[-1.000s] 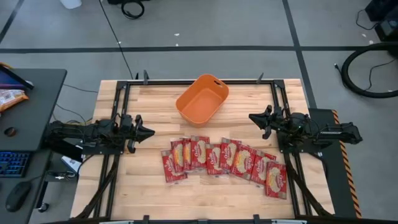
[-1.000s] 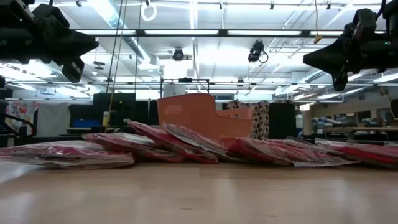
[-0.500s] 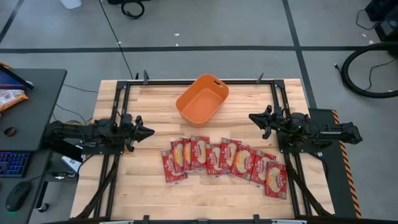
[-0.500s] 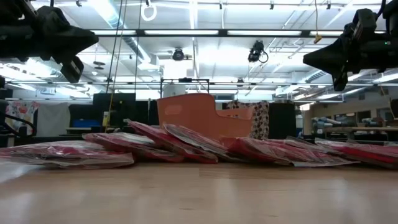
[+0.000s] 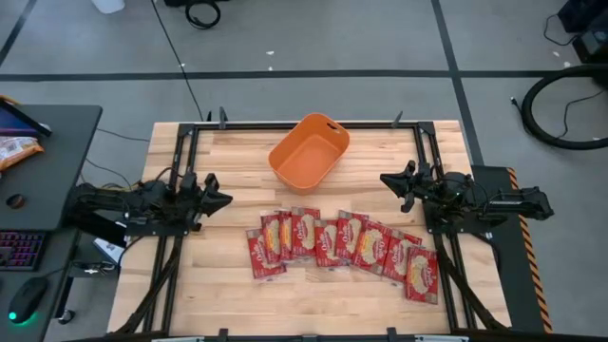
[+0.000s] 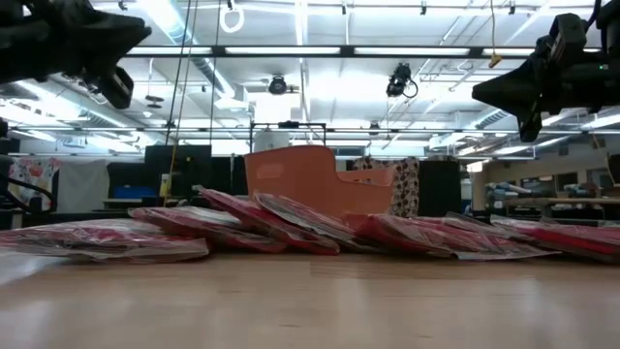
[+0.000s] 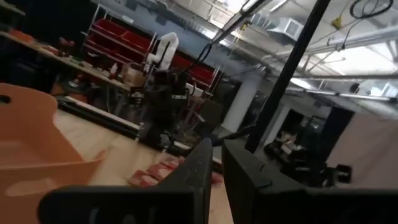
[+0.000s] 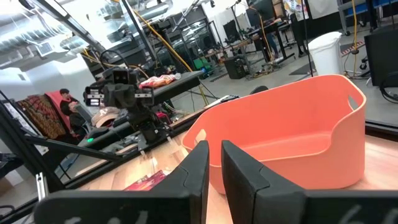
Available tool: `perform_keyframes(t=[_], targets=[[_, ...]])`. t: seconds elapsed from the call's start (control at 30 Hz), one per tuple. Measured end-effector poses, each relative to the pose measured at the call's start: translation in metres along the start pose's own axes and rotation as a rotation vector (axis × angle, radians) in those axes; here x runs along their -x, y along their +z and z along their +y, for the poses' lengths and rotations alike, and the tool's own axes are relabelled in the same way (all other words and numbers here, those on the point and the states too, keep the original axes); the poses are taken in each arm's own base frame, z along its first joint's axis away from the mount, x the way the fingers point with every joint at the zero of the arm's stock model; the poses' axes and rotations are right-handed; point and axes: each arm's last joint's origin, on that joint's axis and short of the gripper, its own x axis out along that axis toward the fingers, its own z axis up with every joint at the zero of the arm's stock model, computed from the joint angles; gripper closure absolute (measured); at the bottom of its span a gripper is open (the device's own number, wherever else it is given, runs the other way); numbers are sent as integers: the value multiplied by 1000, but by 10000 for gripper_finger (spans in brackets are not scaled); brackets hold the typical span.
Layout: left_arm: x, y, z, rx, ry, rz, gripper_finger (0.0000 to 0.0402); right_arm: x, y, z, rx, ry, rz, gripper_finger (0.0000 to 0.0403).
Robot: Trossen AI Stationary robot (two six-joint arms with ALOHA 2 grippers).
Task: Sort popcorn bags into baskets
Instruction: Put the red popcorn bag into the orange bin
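Note:
Several red popcorn bags (image 5: 342, 242) with cream-yellow pictures lie flat in an overlapping row across the near half of the table; they also show in the low view (image 6: 291, 228). The orange tub (image 5: 309, 152) stands at the far middle with nothing in it, and the right wrist view shows it too (image 8: 292, 143). My left gripper (image 5: 228, 199) hovers shut at the table's left, pointing right, above and left of the row. My right gripper (image 5: 384, 179) hovers shut at the right, pointing left toward the tub. Both hold nothing.
Black frame rails (image 5: 180, 161) run along the table's left, right and far sides. A dark desk (image 5: 38, 171) with a keyboard and an orange-and-white snack bag (image 5: 14, 147) stands off the table's left edge. Bare wood lies between the tub and the bags.
My left gripper has risen a little and drawn slightly back toward the table's left edge, staying shut. The bags and the tub have not moved.

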Motion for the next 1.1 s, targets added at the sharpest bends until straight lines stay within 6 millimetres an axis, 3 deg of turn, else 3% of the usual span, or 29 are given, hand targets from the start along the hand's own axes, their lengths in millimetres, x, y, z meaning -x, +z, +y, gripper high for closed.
perform_keyframes(t=[0.3, 0.47, 0.73, 0.9, 1.1], targets=[[-17, -15, 6, -147, 122, 211, 360, 0, 0, 0, 0, 0, 0, 355], [-24, -24, 5, -194, 60, 340, 358, 0, 0, 0, 0, 0, 0, 355], [-27, -50, -1, -273, 24, 534, 285, 0, 0, 0, 0, 0, 0, 355], [-35, -54, -18, -373, -28, 598, 242, 0, 0, 0, 0, 0, 0, 355], [-45, -60, -43, -603, -39, 764, 232, 0, 0, 0, 0, 0, 0, 355]])
